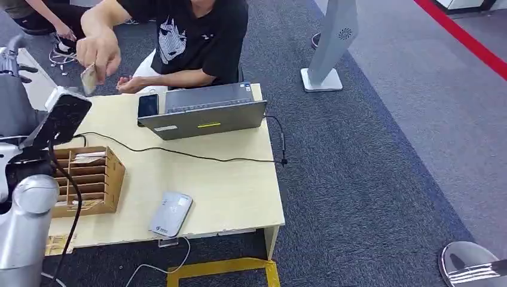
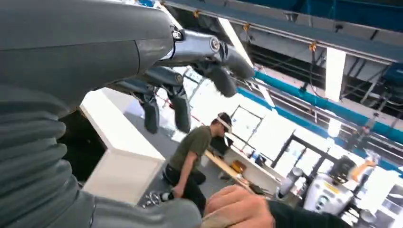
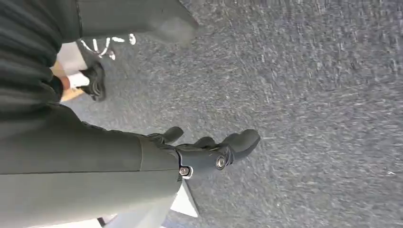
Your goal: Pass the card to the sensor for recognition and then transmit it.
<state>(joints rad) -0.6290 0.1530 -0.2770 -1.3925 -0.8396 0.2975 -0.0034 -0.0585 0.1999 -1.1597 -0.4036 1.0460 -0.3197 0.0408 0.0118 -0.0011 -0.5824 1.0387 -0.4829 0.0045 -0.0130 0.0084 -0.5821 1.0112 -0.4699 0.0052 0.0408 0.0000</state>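
At the far left of the desk (image 1: 239, 197) we find the card (image 1: 88, 78): a person's hand (image 1: 98, 51) pinches it in the air, above the desk's back edge and just beyond our raised left arm. Our left hand (image 1: 15, 60) is up at the picture's left edge, close beside that card, and in the left wrist view its dark fingers (image 2: 180, 107) hang apart with nothing between them, while the person's knuckles (image 2: 235, 206) sit right beside our thumb. So the card lies just off the thumb side of our left hand, near but not touching as far as we can tell. Its long axis looks roughly upright, leaning a little, though it is small and partly hidden by the fingers that hold it. Our right hand (image 3: 209, 149) hangs low over the grey carpet, its fingers stretched out open, holding nothing, well apart from everything on the desk. We judge the left hand to be the one concerned here, being far nearer; whether the card is coming to us or leaving us we cannot say. The grey sensor pad (image 1: 171, 213) lies flat near the desk's front edge, well apart from the card, with the wooden card rack (image 1: 89, 179) just to its left.
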